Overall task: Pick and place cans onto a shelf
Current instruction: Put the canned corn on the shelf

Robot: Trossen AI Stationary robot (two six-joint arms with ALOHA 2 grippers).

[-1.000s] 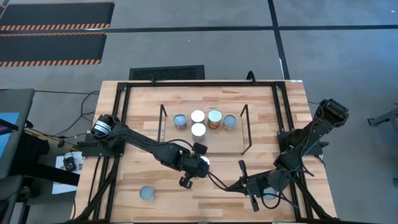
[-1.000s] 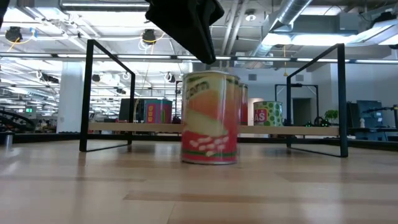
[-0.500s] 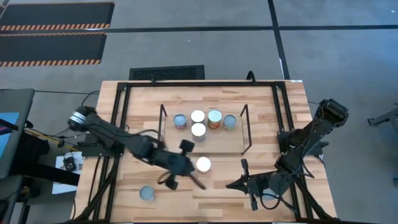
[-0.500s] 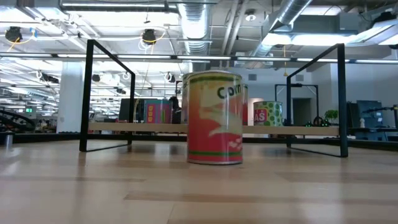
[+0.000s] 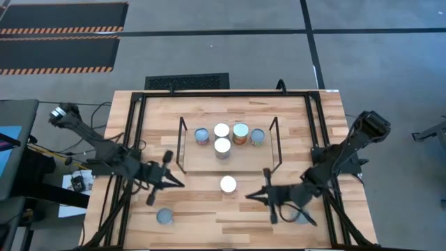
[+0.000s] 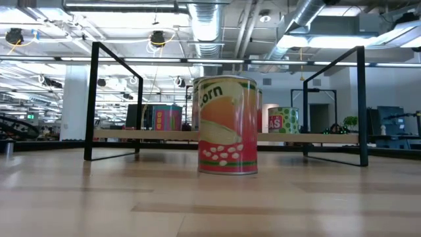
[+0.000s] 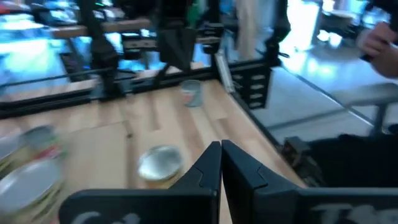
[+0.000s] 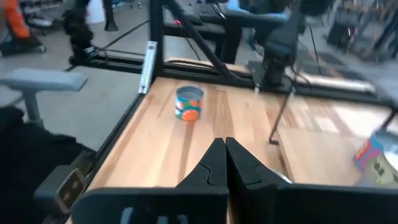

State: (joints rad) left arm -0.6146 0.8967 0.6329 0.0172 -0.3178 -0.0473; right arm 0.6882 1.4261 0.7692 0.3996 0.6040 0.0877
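The light-wood shelf (image 5: 254,159) holds several cans, such as one with a white top (image 5: 222,146). A corn can (image 5: 228,184) stands upright on the table in front of the shelf; its orange and red label shows in the low view (image 6: 227,125). Another can (image 5: 165,217) stands near the table's near left. A third loose can (image 7: 191,93) stands by my right arm. My left gripper (image 5: 178,183) is shut and empty, left of the corn can. My right gripper (image 5: 249,197) is shut and empty, right of the corn can and nearer the front edge.
Black wire uprights (image 5: 182,143) stand at the shelf's two short ends. The table's black frame rails (image 5: 136,132) run along its left and right sides. Bare wood lies between the shelf and the table's near edge.
My left gripper has let go of the corn can and drawn back toward the table's left edge. The can stays upright on the table and has turned about its own axis. My right gripper has gone a little toward the left, toward the corn can.
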